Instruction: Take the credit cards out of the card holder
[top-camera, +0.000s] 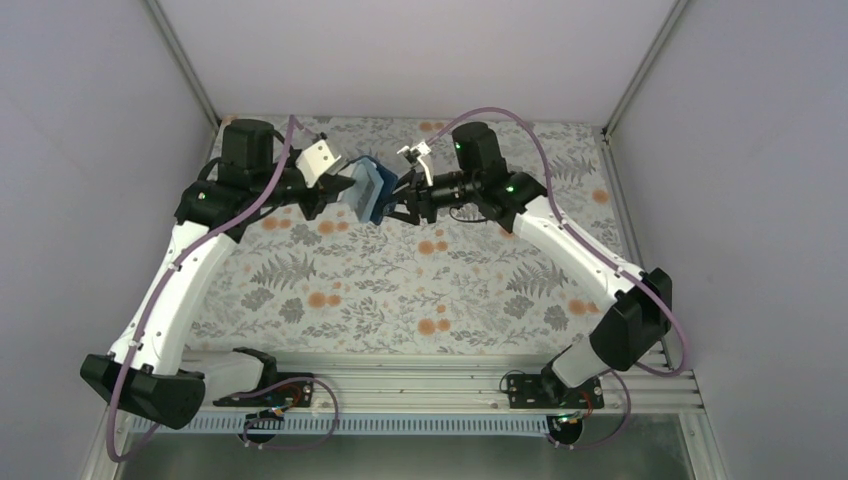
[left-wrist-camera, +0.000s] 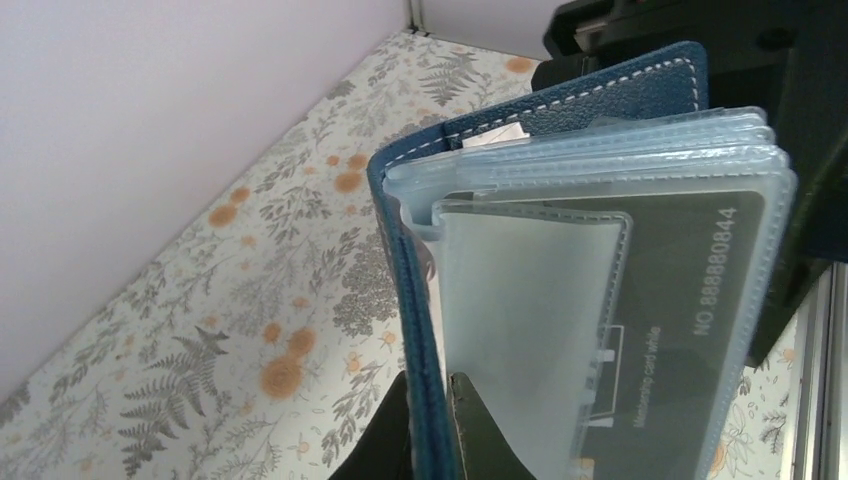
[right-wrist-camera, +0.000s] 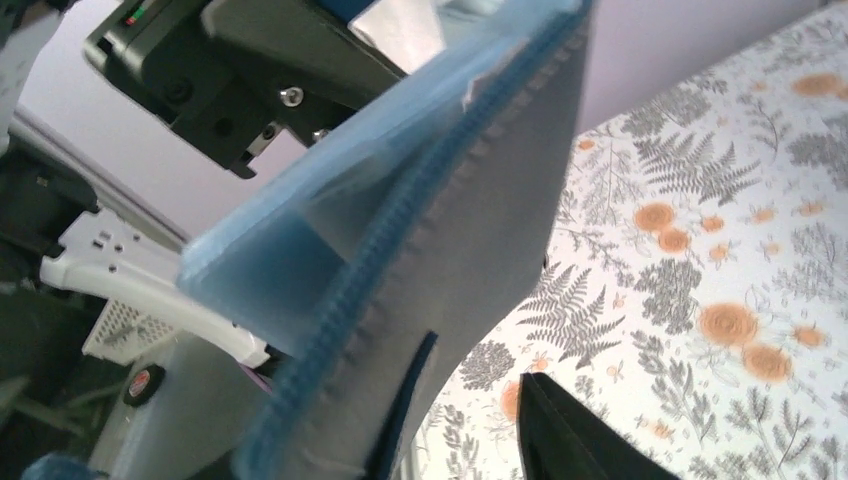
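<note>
Card holder (top-camera: 368, 190): held in the air over the far part of the floral tablecloth (top-camera: 400, 290), between the two arms, open, clear sleeves (left-wrist-camera: 620, 150) fanned
Left gripper (left-wrist-camera: 432, 420): closed tight on the edge of the navy cover (left-wrist-camera: 600, 95), a thin bite
Right gripper (top-camera: 405, 200): at the holder's other side; one finger (right-wrist-camera: 570, 430) stands off the cover, the other hidden, grip cannot be told
Cards: black card (left-wrist-camera: 690, 320) seated in the front sleeve; no others made out
Risk, slip: holder may pivot or drop from the thin left bite under a hard pull
Risk, wrong pinch: right fingers may take sleeve with card, dragging the stack instead of freeing the card
Risk, fall: a freed card could drop from height
</note>
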